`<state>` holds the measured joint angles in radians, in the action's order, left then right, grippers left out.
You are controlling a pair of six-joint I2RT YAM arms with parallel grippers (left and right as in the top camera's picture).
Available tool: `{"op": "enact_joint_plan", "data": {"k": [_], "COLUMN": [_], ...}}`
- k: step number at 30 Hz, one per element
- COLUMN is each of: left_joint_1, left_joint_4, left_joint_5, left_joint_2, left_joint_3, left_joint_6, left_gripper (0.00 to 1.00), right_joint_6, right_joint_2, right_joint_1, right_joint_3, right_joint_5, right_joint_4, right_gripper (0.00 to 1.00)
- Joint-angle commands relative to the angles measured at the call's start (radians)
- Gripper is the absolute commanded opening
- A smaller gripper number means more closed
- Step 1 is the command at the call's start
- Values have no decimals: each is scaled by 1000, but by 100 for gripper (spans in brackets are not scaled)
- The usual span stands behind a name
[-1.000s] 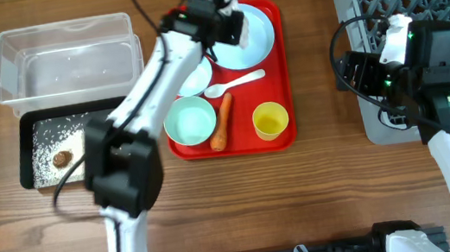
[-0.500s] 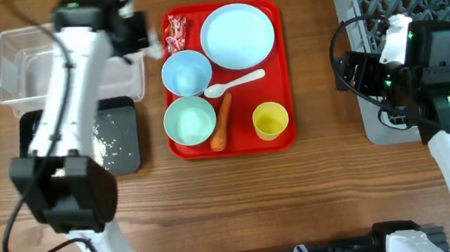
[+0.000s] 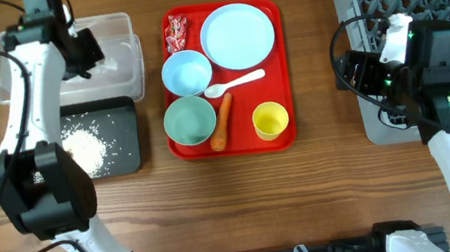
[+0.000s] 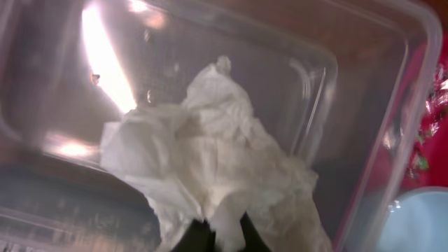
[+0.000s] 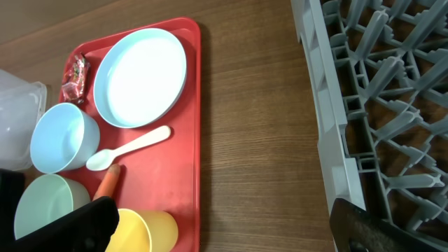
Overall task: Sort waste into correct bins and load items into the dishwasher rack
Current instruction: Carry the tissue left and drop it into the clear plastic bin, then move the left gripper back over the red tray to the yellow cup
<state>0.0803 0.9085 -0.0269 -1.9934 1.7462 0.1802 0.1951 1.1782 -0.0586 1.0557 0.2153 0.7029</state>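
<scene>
My left fingers pinch the crumpled tissue over the clear bin at the desk's far left corner, right fingers spread idle; rice lies in the black bin, while wrapper, carrot and dishes wait on the red tray.

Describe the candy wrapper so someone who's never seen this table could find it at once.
Find the red tray mid-table and go to its far corner on the side of the clear tub, beside the large pale blue plate. The candy wrapper lies there: small, crinkled, shiny red, the only thing on the tray that is neither tableware nor food.
</scene>
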Motion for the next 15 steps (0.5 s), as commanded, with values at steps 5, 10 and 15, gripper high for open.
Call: {"op": "enact_joint_plan", "data": {"k": [5,10,15], "left_joint_1": [-2,-6,-6], "left_joint_4": [-176,-180,-197], "left_joint_5": [-22,-15,88], "left_joint_2": [-4,-4,-3], "left_joint_3": [-104,-104,-104], "left_joint_6": [68,67,63], "left_gripper": [92,100,100], "right_joint_6": [-12,-13,-10], "right_joint_2": [5,5,5], "right_joint_1": [2,2,2], "right_joint_3": [23,23,23], "right_joint_5": [-17,-18,-17], "right_joint_4": [0,0,-5], "right_gripper": [100,100,100]}}
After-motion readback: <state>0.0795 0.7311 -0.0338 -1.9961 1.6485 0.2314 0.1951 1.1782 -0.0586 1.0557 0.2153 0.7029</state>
